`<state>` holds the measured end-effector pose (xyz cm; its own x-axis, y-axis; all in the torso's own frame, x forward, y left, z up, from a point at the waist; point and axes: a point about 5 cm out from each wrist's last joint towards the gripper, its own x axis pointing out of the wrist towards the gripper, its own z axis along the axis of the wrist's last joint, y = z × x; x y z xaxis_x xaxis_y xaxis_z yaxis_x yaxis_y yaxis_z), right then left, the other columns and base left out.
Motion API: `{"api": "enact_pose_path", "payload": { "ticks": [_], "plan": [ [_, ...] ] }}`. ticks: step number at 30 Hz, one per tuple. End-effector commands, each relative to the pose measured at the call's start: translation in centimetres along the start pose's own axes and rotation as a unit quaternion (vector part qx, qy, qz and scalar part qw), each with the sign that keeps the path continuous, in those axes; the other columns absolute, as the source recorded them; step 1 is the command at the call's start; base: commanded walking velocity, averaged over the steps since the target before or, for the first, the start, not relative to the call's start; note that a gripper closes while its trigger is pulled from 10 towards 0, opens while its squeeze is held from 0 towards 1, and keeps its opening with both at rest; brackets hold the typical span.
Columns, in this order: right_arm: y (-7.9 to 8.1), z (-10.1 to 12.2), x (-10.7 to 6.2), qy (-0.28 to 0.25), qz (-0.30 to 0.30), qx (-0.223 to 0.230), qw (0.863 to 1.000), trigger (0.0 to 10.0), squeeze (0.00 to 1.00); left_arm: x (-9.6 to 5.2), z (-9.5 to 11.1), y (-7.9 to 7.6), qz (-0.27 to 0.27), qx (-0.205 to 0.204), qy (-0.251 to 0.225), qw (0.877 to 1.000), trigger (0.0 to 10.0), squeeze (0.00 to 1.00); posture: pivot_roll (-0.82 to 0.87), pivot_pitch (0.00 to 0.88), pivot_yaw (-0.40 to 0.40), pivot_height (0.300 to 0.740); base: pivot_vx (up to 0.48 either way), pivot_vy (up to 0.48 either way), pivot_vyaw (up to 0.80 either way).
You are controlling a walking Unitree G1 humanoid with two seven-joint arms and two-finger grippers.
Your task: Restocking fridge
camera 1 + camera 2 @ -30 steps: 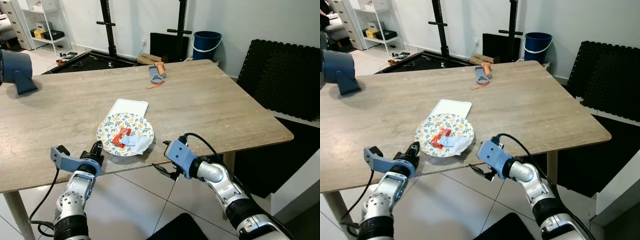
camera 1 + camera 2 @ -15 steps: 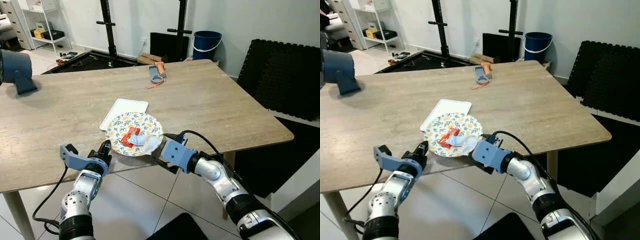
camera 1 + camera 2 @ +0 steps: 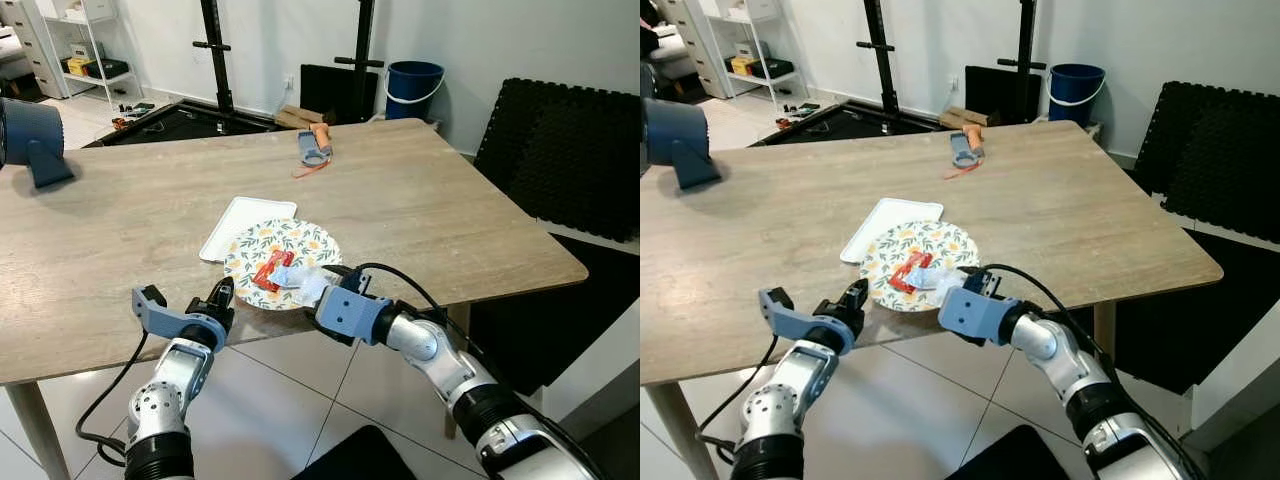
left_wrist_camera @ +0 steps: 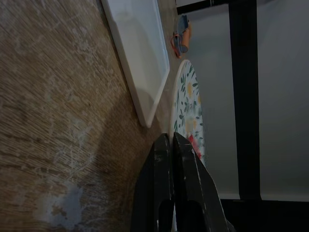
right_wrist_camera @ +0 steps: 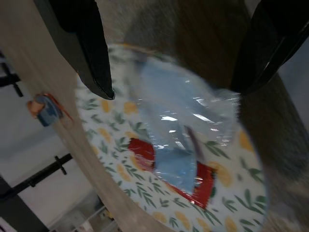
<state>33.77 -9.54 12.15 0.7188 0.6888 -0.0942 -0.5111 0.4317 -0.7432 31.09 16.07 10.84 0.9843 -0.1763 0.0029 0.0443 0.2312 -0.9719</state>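
Note:
A floral plate (image 3: pixel 300 240) is held up over the wooden table near its front edge, with one side over a corner of a white tray (image 3: pixel 228 224). On it lie a red wrapper (image 3: pixel 268 272) and a crumpled blue-and-clear wrapper (image 3: pixel 306 284). My left gripper (image 3: pixel 222 298) is shut, and its fingertips (image 4: pixel 170 141) hold the plate's near-left rim (image 4: pixel 185 107). My right gripper (image 5: pixel 171 89) is open at the plate's near-right edge. Its fingers (image 5: pixel 91 58) straddle the blue wrapper (image 5: pixel 183 130) without touching it.
A blue-and-orange object (image 3: pixel 315 147) lies at the table's far side, and a dark blue device (image 3: pixel 30 140) at the far left. Behind the table are black stand poles (image 3: pixel 213 55), a blue bucket (image 3: pixel 412 88) and black foam mats (image 3: pixel 565 150). Tiled floor lies below the front edge.
The plate has been carried right and slightly farther over the table, now overlapping less of the tray. My left gripper carried it by the rim. My right gripper rose slightly near the wrapper.

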Motion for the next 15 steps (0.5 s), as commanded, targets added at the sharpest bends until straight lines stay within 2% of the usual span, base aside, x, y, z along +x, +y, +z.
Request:
{"api": "enact_pose_path", "payload": {
  "ticks": [1,6,7,8,9,15],
  "plan": [
    [-0.2,0.3,0.2,-0.007,-0.003,-0.021,1.0,10.0,0.0,-0.1,-1.1,-0.5,-0.013,-0.023,0.008,1.0,10.0,0.0,0.0,0.071,0.035,0.74,0.0,0.0,0.0],
    [-0.7,0.3,0.2,-0.006,-0.018,-0.035,0.999,10.0,0.0,-0.1,-1.9,-0.8,-0.016,-0.033,0.018,0.999,10.0,0.0,0.0,0.07,0.036,0.74,0.0,0.0,0.0],
    [-0.8,0.3,0.3,-0.004,-0.02,-0.038,0.999,9.2,0.0,-0.1,-2.1,-0.9,-0.018,-0.033,0.022,0.999,10.0,0.0,0.0,0.07,0.036,0.74,0.0,0.0,0.0],
    [-0.8,0.3,0.3,-0.004,-0.023,-0.042,0.999,1.9,0.0,-0.1,-2.3,-1.0,-0.02,-0.037,0.025,0.999,10.0,0.0,0.0,0.07,0.036,0.74,0.0,0.0,0.0],
    [-0.8,0.3,0.3,-0.004,-0.025,-0.045,0.999,0.0,0.0,-0.1,-2.6,-1.1,-0.022,-0.038,0.029,0.999,10.0,0.0,0.01,0.071,0.035,0.74,0.0,0.0,0.0],
    [-1.0,0.4,0.4,-0.007,-0.033,-0.055,0.998,0.0,0.0,-0.2,-3.3,-1.4,-0.025,-0.048,0.039,0.998,10.0,0.0,0.01,0.069,0.034,0.74,0.0,0.0,0.0]
  ]
}}
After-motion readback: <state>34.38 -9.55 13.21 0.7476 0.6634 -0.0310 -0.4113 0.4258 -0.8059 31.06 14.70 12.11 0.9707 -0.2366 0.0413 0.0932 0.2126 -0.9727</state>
